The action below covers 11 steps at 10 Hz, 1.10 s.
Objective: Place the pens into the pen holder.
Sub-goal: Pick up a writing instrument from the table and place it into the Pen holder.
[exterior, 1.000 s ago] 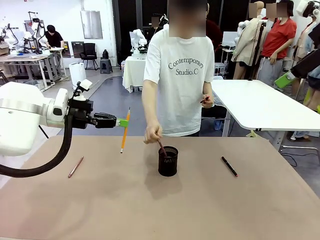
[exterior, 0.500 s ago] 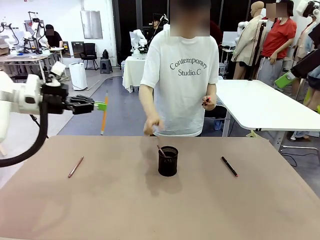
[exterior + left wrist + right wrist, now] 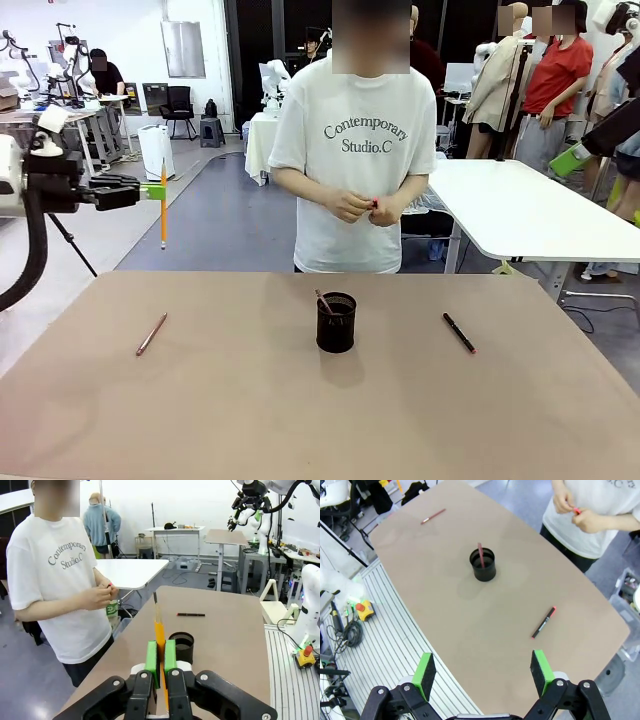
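My left gripper (image 3: 155, 192) hangs high beyond the table's far left corner, shut on a yellow-orange pencil (image 3: 163, 216) that points straight up. In the left wrist view the green pads (image 3: 151, 656) clamp the pencil (image 3: 159, 632). The black mesh pen holder (image 3: 336, 321) stands mid-table with a pinkish-brown pen (image 3: 323, 301) leaning inside it. Another pinkish-brown pen (image 3: 152, 334) lies at the left. A black pen (image 3: 459, 332) lies to the right. My right gripper (image 3: 483, 672) is open high above the table, with the holder (image 3: 483, 565) and black pen (image 3: 543, 622) far below.
A person in a white T-shirt stands at the far edge, both hands (image 3: 360, 207) together at the waist around a small red object. The brown table (image 3: 300, 420) has wide bare space in front of the holder. A white table (image 3: 520, 210) stands behind on the right.
My left arm has swung left and up, carrying the pencil away from the holder. The person left a pen in the holder and drew the hand back to the waist.
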Each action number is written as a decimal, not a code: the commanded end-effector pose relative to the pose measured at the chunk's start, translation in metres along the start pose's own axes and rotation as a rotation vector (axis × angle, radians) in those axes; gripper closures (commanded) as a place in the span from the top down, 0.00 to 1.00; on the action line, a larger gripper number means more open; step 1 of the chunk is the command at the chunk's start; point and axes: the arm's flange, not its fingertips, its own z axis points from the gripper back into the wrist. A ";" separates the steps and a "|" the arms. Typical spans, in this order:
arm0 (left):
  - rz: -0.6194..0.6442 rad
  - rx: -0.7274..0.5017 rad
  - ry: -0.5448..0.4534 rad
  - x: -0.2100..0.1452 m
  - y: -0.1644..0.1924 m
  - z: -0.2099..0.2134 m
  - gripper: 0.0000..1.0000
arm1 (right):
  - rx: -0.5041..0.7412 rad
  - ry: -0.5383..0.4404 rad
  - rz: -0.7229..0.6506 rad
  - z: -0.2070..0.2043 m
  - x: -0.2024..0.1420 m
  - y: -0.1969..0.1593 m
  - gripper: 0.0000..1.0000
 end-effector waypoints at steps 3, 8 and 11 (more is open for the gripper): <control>0.003 -0.009 0.004 -0.002 -0.003 -0.005 0.00 | 0.010 -0.011 -0.003 0.001 0.002 0.001 1.00; 0.003 -0.009 0.004 -0.002 -0.003 -0.005 0.00 | 0.010 -0.011 -0.003 0.001 0.002 0.001 1.00; 0.003 -0.009 0.004 -0.002 -0.003 -0.005 0.00 | 0.010 -0.011 -0.003 0.001 0.002 0.001 1.00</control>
